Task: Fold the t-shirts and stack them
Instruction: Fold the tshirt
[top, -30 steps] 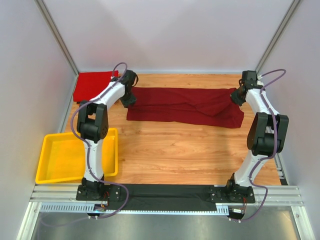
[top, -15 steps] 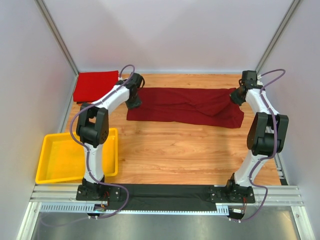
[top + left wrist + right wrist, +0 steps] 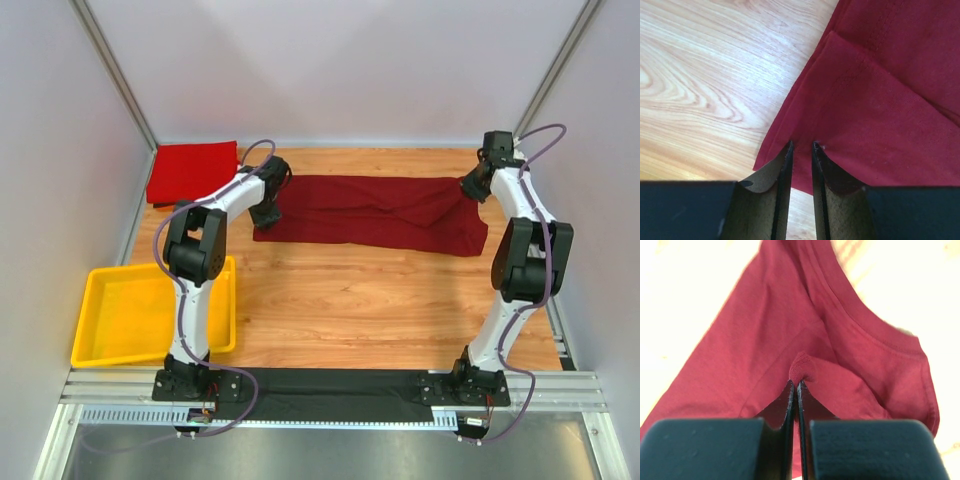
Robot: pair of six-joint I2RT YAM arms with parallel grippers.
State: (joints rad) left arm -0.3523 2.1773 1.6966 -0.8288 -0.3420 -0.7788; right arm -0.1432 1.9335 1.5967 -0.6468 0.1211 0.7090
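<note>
**Both grippers at the ends of the maroon shirt**

Maroon t-shirt (image 3: pixel 370 210) lies mostly flat, its right end lifted, folded into a long band across the far half of the bench (image 3: pixel 350 300), running left to right. Left gripper (image 3: pixel 801 147) sits at the band's left end. Its fingers (image 3: pixel 782 167) are a narrow slit apart, and maroon cloth fills the slit at the folded edge. Right gripper (image 3: pixel 797 382) is at the right end, jaws pressed together with a small pucker of cloth pinched at the tips, the collar just beyond. Brighter red t-shirt (image 3: pixel 190 172) lies folded in the far-left corner. Yellow tray (image 3: pixel 120 315) sits at the left edge, near side.
</note>
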